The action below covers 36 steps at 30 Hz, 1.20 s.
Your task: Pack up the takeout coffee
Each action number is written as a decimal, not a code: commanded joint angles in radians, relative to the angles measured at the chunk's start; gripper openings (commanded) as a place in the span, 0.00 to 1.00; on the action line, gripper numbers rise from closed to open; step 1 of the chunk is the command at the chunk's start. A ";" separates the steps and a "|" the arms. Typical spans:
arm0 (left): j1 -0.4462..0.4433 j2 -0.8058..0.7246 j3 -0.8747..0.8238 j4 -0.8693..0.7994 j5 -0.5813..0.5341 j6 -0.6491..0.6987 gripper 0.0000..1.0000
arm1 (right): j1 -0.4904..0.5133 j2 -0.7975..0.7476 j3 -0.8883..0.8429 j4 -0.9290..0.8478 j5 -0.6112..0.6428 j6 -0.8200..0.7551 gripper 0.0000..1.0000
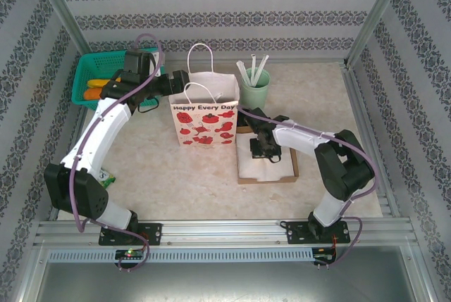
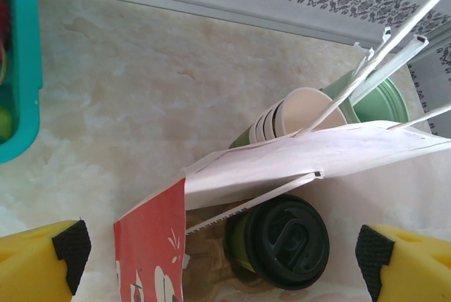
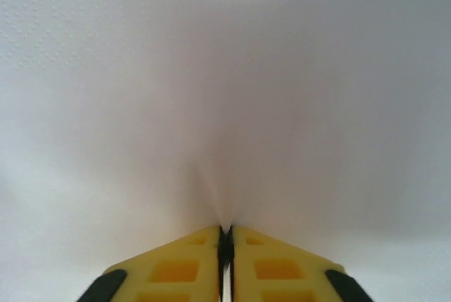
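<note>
The takeout coffee (image 2: 285, 242), a pale green cup under a round black lid, sits tilted inside the white paper bag (image 2: 151, 246), below its folded top edge. The bag (image 1: 203, 124), printed in black with "Happy Every Day", stands upright mid-table. My left gripper (image 2: 222, 253) hangs open over the bag's mouth with its yellow fingers (image 2: 42, 263) wide apart and nothing between them; from above it (image 1: 176, 80) is at the bag's back left corner. My right gripper (image 1: 259, 148) is down on the white napkin (image 3: 225, 70), jaws shut (image 3: 225, 235) with a raised fold of it pinched between them.
A mint-green cup with white straws (image 1: 255, 91) stands behind the bag at its right, and a stack of lidless paper cups (image 2: 303, 112) stands beside it. A teal basket (image 1: 95, 77) of produce is at the back left. A brown tray (image 1: 268, 179) holds the napkin.
</note>
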<state>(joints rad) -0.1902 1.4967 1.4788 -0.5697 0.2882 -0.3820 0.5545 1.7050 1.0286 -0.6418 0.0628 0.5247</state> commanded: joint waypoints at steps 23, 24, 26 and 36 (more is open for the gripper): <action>0.000 -0.048 -0.018 -0.002 -0.066 -0.017 1.00 | -0.068 -0.231 0.037 -0.054 -0.060 -0.030 0.00; -0.001 -0.048 -0.017 -0.002 -0.066 -0.017 1.00 | -0.076 -0.243 0.038 -0.058 -0.066 -0.032 0.00; 0.000 -0.045 -0.018 0.000 -0.066 -0.020 1.00 | -0.088 -0.264 0.041 -0.067 -0.074 -0.034 0.00; 0.001 -0.037 -0.015 0.001 -0.064 -0.026 1.00 | -0.105 -0.318 0.063 -0.108 -0.061 -0.035 0.00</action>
<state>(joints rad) -0.1898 1.4685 1.4700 -0.5697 0.2333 -0.3935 0.4511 1.4124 1.0531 -0.7147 -0.0002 0.4984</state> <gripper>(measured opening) 0.997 0.063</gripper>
